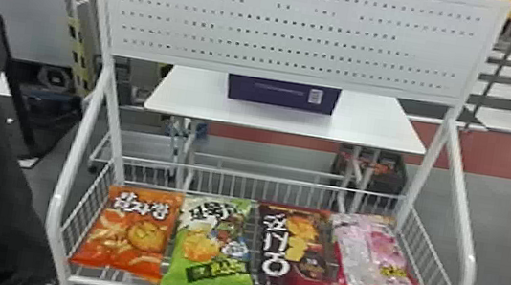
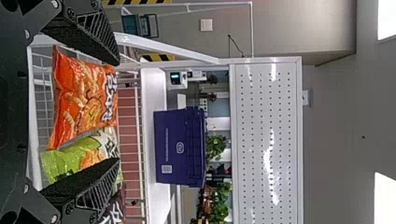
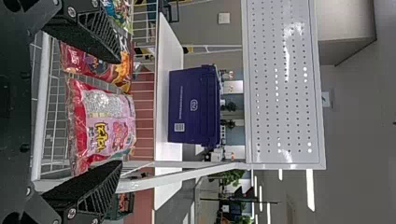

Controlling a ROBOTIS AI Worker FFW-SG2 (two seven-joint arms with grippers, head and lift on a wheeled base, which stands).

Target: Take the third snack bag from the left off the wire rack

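- White wire rack (image 1: 66,203): one shallow basket shelf at the front, with a low lip along the near edge. The lip looks meant to stop bags sliding off towards the robot.
- Perforated white back panel (image 1: 287,23) rises above the basket. Nothing hangs on it.
- White table (image 1: 368,122) stands behind the rack, well apart from the task, with a dark blue crate (image 1: 282,94) on it.
- Four bags lie flat in one row, faces up, edge to edge, so each can be counted and reached from the front. From the left they are the orange bag (image 1: 130,232), green bag (image 1: 210,244), dark red bag (image 1: 295,257) and pink bag (image 1: 372,258).
- The target is the dark red bag, third from the left, touching the green and pink bags on either side. The pink bag's edge may overlap it slightly, but the head view is too soft to be sure.
- Left gripper (image 2: 114,109): fingers spread wide, nothing between them, facing the orange and green bags from short of the rack.
- Right gripper (image 3: 119,111): fingers equally wide apart and empty. It faces the pink bag, with the dark red bag just beside one finger.
- Judgement: nothing has been grasped yet. The right arm seems better placed for the pick. The main risk is dragging a neighbouring bag along with the target.
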